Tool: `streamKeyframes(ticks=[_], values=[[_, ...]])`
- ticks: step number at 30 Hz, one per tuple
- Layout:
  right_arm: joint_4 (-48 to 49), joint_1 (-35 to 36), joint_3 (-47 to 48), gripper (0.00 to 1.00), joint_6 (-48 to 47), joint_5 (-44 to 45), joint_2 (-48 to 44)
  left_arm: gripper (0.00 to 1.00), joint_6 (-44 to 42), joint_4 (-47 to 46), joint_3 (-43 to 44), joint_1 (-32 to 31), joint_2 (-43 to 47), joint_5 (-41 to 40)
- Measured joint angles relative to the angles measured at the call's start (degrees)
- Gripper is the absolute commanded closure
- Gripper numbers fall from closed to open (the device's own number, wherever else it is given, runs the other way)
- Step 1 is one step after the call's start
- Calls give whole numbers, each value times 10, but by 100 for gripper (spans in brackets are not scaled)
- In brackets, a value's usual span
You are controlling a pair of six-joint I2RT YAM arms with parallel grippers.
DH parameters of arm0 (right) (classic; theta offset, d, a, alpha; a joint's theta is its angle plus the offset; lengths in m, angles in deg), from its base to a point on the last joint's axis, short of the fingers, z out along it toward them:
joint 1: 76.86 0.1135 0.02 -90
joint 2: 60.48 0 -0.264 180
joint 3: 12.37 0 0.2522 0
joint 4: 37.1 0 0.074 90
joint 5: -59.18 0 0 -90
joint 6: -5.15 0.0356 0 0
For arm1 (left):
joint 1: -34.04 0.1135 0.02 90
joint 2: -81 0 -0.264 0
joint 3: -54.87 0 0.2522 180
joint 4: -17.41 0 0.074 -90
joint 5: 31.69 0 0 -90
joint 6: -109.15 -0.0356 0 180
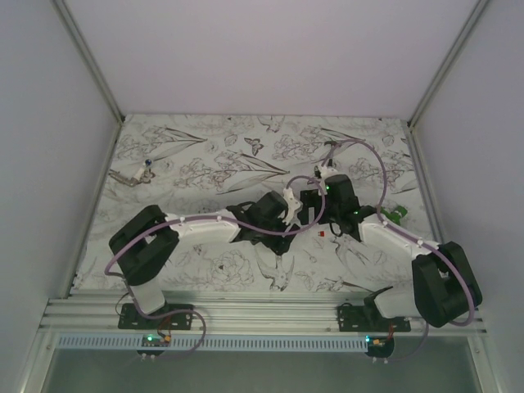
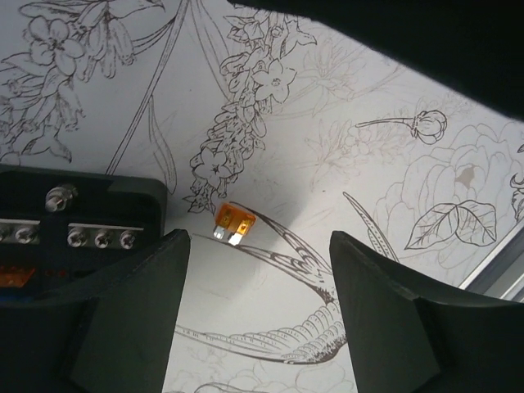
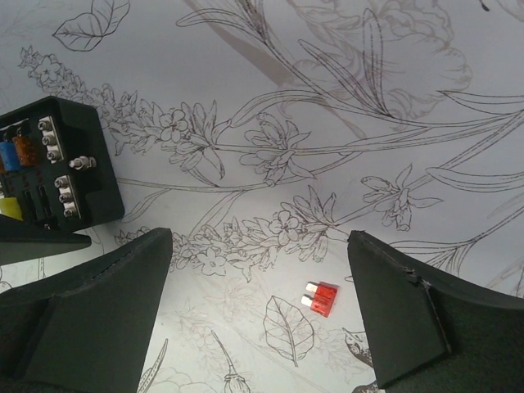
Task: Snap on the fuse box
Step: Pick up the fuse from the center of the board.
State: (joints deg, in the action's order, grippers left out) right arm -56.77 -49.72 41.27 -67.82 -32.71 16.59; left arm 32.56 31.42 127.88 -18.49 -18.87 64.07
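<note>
The fuse box [image 3: 53, 164] is a small black box lying on the patterned table, with blue, orange and yellow fuses and rows of screws on its face. It shows at the upper left of the right wrist view. In the left wrist view its screwed edge [image 2: 74, 221] sits just left of my left finger. My left gripper [image 2: 258, 311] is open, with only table between its fingers. My right gripper [image 3: 258, 311] is open wide and holds nothing. In the top view the left gripper [image 1: 300, 213] and the right gripper [image 1: 319, 218] meet at mid-table, hiding most of the box.
A loose orange fuse [image 2: 232, 225] lies on the table ahead of the left fingers. Near the right gripper's right finger lies a loose red fuse [image 3: 321, 298], also visible from above as a red fuse [image 1: 322, 235]. A small hammer [image 1: 135, 174] lies far left, a green object [image 1: 395, 215] at right.
</note>
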Motion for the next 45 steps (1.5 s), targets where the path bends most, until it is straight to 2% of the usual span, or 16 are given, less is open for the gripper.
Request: streamKeyframes(ticks=[9, 22, 30, 45], values=[[-2, -12, -9, 4, 1, 17, 0, 43, -27, 4, 21, 0, -33, 3], [-3, -15, -9, 2, 1, 16, 10, 44, -29, 31, 28, 0, -45, 2], [-7, -18, -9, 1, 1, 16, 10, 60, -29, 39, 35, -2, -50, -3], [-10, -19, -9, 0, 1, 16, 12, 60, -14, 46, 37, -13, -50, -30]])
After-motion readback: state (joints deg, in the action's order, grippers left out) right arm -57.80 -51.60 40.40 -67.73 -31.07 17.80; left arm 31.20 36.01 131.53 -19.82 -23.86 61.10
